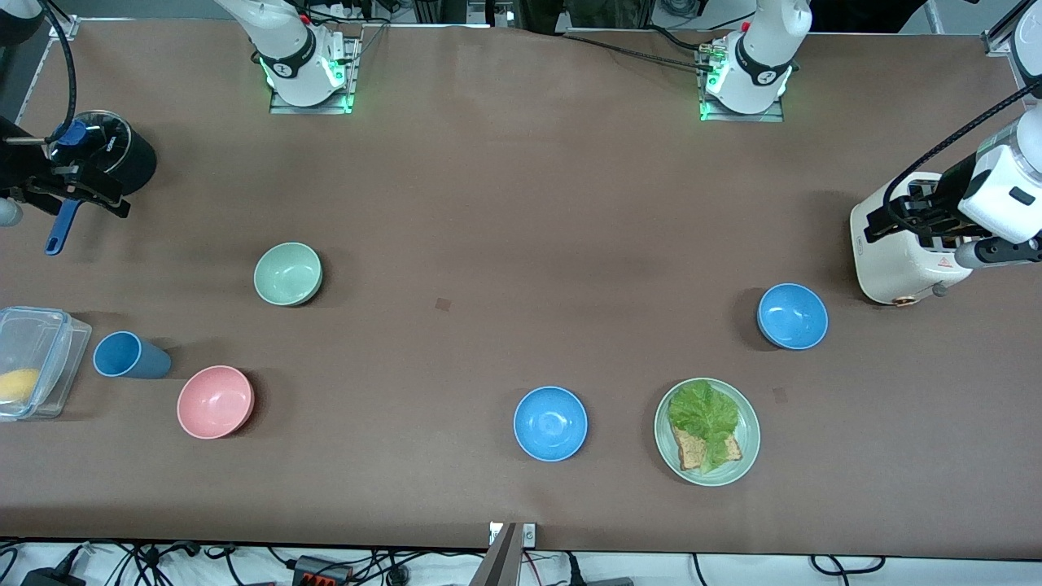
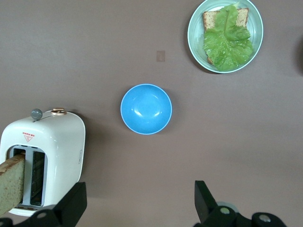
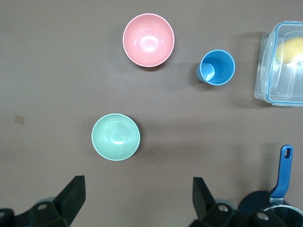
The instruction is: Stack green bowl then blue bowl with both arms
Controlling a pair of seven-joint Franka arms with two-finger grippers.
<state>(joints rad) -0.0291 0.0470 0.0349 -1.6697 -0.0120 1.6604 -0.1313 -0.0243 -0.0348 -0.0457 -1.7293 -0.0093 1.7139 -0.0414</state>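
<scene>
Both tools open, bowls unstacked

The brown table point(image 1: 505, 203) carries everything. Toward the right arm's end lie the green bowl point(image 1: 288, 273), a pink bowl point(image 1: 216, 401) nearer the front camera, a blue cup point(image 1: 130, 356) standing upright, a clear lidded container point(image 1: 37, 360) and a black pot point(image 1: 114, 155). Toward the left arm's end stand a white toaster point(image 1: 908, 256), a blue bowl point(image 1: 792, 316), a second blue bowl point(image 1: 550, 423), and a green plate point(image 1: 707, 431) of lettuce and toast.
</scene>
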